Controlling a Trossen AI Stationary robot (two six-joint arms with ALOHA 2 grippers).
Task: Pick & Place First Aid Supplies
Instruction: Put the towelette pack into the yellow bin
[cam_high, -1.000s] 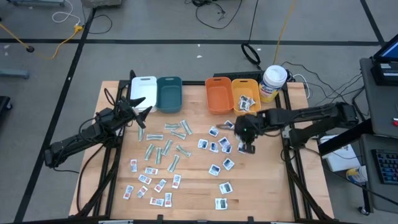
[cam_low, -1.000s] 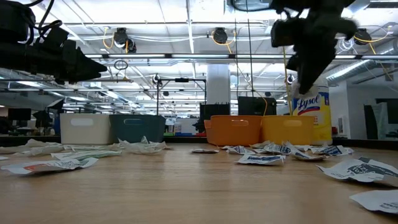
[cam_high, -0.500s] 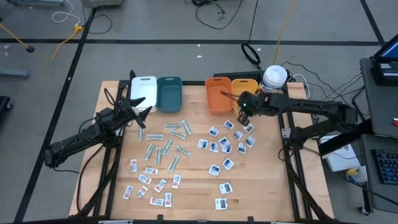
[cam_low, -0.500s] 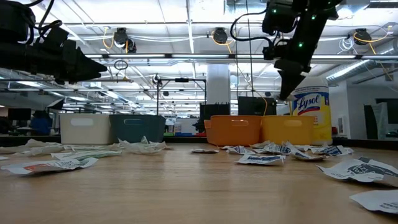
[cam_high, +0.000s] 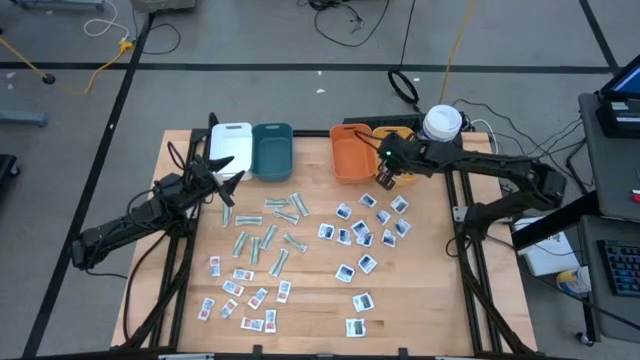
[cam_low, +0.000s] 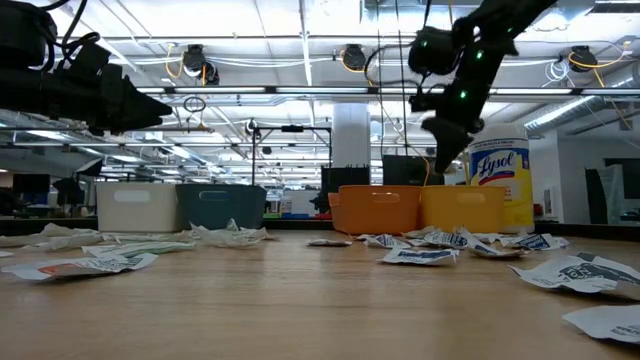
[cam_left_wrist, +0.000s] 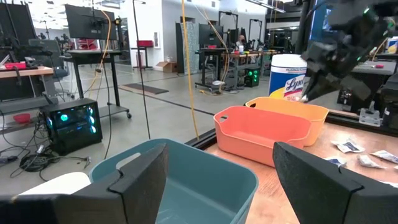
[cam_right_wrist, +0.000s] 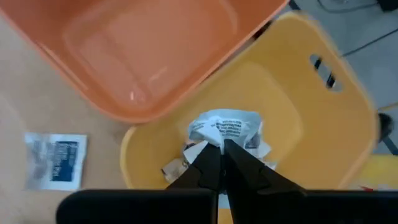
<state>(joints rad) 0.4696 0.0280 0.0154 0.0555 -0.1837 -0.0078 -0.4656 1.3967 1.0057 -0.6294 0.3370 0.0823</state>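
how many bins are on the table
4, in a row along the table's far edge: white bin at the left, teal bin beside it, then orange bin, and yellow bin, partly hidden under the right tool.

A pale wooden surface (cam_high: 420, 300) carries four bins along its far edge: a white bin (cam_high: 230, 147), a teal bin (cam_high: 272, 150), an orange bin (cam_high: 350, 155) and a yellow bin (cam_high: 396, 140). Beside the yellow one stands a white canister (cam_high: 441, 127). Narrow pale-green strips (cam_high: 262, 235) lie scattered mid-surface, red-printed packets (cam_high: 240, 295) nearer the front left, blue-printed packets (cam_high: 360, 235) to the right.
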